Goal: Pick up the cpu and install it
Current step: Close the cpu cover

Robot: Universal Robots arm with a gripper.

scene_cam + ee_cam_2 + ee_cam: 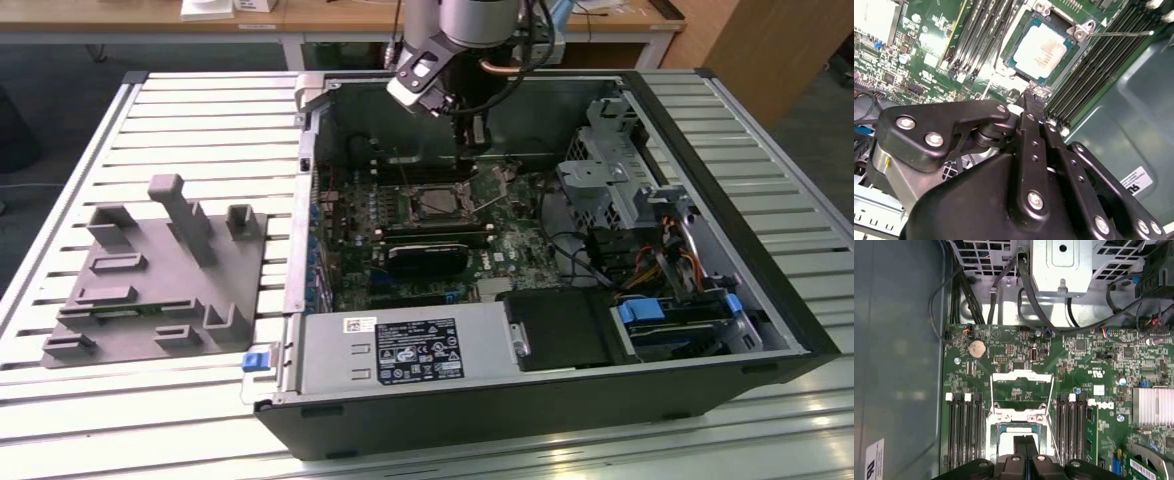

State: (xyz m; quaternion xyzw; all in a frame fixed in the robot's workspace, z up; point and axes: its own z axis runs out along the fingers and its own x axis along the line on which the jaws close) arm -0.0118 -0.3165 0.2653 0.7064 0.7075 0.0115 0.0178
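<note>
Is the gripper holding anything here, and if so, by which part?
Nothing is held. The gripper has its jaws shut together with nothing between them, close to the socket. The cpu lies in the socket, apart from the jaws.

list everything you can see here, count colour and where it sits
cpu: one, silver-grey, lying in the socket
socket: one, metal-framed, cover plate swung open, mid-board
circuit board: one, green, on the floor of the case
memory slots: two banks, black, one on each side of the socket
coin cell: one, silver, on the board beyond the socket
computer case: one, black, lying open on the table
power supply box: one, silver with a label, at the case's near edge
tray: one, grey, block-studded, on the table at the exterior view's left of the case
table: one, pale slatted metal
arm: one, silver and black, above the case
gripper: one, black, shut, empty, just over the cpu
</note>
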